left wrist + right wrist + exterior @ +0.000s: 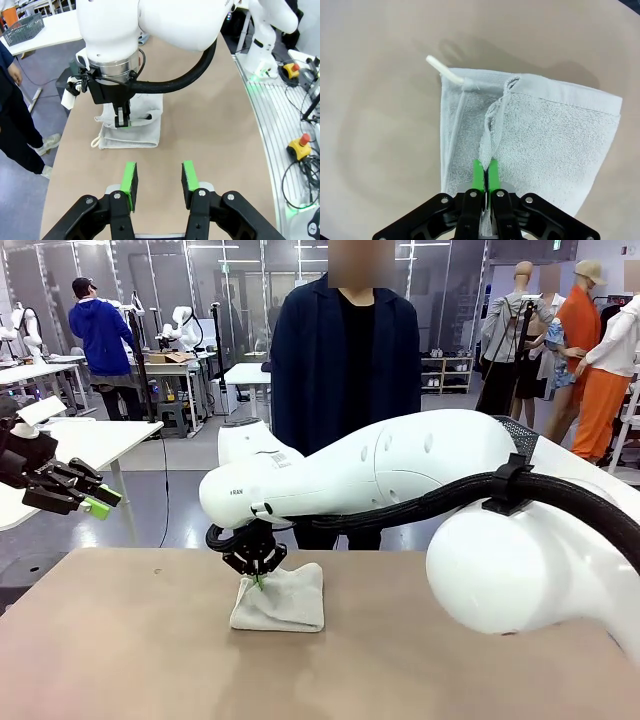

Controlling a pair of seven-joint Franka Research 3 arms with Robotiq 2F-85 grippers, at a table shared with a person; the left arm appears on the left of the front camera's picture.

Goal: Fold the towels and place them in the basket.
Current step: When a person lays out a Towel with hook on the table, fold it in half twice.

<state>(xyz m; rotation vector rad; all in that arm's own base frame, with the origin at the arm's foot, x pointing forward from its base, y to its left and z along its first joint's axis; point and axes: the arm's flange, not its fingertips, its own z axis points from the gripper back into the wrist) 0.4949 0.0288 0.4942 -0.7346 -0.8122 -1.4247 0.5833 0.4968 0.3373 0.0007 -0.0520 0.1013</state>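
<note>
Tabletop (120,640) bare around the towel (290,602), right claw (259,578) pinching its edge; left claw (159,184) released.

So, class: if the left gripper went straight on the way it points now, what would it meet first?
Probably the bare table just beyond the left gripper; the folded towel lies farther on, slightly aside, though depth is unclear.

1 towel (280,600), 2 pincers (260,578) (159,184), 2 people (345,390).
</note>
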